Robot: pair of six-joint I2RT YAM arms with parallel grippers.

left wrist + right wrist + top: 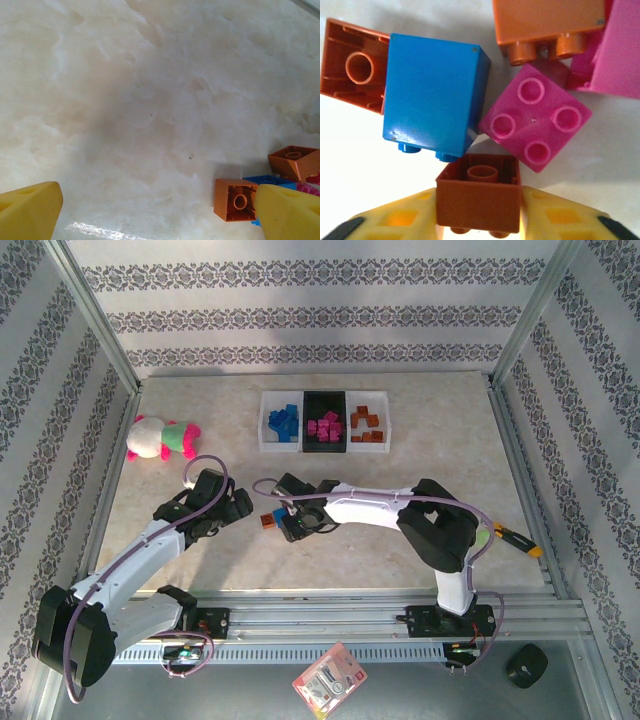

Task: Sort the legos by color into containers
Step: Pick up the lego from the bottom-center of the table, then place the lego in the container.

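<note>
Three trays stand side by side at the back: a white tray with blue legos, a black tray with pink legos, and a white tray with orange-brown legos. A small pile of loose legos lies mid-table. My right gripper is shut on an orange-brown brick, its hollow underside showing. Just beyond it lie a blue brick, a pink brick and more orange bricks. My left gripper is open over bare table, with an orange brick beside its right finger.
A pink-white-green plush toy lies at the left. An orange-handled tool rests near the right rail. Metal frame posts and patterned walls close in the table. Bare tabletop lies between the loose pile and the trays.
</note>
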